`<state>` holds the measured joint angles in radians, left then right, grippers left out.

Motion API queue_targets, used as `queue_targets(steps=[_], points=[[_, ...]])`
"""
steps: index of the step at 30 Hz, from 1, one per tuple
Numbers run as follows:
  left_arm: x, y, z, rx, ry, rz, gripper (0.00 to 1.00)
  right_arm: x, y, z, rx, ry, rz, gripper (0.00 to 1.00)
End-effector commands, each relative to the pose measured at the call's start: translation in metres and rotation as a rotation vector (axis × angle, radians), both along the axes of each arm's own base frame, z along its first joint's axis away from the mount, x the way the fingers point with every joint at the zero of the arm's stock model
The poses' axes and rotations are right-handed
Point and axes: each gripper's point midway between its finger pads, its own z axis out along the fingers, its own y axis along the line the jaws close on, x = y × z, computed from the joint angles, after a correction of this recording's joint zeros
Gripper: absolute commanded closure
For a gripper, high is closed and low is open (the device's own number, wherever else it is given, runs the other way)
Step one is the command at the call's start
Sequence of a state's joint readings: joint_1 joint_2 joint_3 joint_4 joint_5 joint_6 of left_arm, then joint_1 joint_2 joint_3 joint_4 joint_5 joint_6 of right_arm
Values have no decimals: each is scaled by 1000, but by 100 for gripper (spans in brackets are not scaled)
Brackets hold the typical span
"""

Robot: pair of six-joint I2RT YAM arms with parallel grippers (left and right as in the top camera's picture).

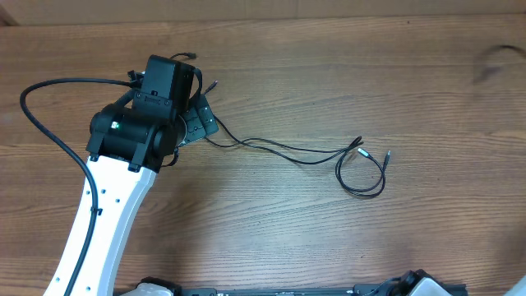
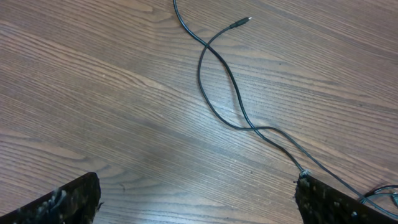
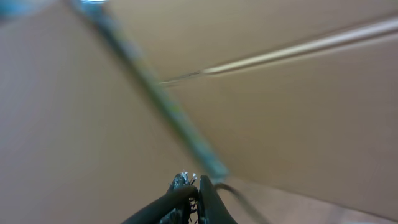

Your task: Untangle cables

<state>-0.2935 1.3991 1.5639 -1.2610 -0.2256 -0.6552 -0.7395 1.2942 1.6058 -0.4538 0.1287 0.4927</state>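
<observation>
1. At the far left, the left pincer [image 2: 198, 179] is held wide open and empty, well above the counter [image 1: 288, 66]. Its rough dark fingers [image 2: 68, 202] are spread with the cords' left end between them.
2. The cables [image 2: 208, 45] — thin, limp black cords — are laid on pale wood grain. Two strands are crossed near a small silver-tipped plug [image 2: 241, 23].
3. Further right, a closed loop [image 1: 383, 182] is formed, with two plug ends beside it.
4. The right pincer [image 3: 198, 185] is shut on a black cord and is pointed at a blurred tan surface.
5. The step is judged a carrying-off of one cord by the right pincer, to be let go; next, one strand should be pinched near the crossing and drawn aside without the other being dragged along.
</observation>
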Motion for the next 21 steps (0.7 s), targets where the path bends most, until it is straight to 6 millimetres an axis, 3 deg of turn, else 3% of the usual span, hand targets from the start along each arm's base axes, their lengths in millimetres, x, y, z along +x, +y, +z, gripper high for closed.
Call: queue_targets(steps=[1, 6, 8, 13, 15, 19, 21], points=[[0, 5, 7, 10, -25, 11, 0, 6, -48, -45, -3, 181, -104, 96], [0, 5, 7, 10, -25, 11, 1, 24, -99, -135, 10, 509, -95, 96], [0, 5, 7, 10, -25, 11, 0, 21, -117, -176, 82, 586, -117, 96], [0, 5, 7, 10, -25, 11, 1, 0, -152, -240, 197, 692, -174, 96], [0, 5, 7, 10, -25, 11, 0, -11, -167, -249, 214, 686, -205, 96], [0, 5, 7, 10, -25, 11, 1, -37, -196, -247, 239, 587, -291, 94], [0, 5, 7, 10, -25, 11, 1, -36, -201, -248, 246, 541, -236, 94]])
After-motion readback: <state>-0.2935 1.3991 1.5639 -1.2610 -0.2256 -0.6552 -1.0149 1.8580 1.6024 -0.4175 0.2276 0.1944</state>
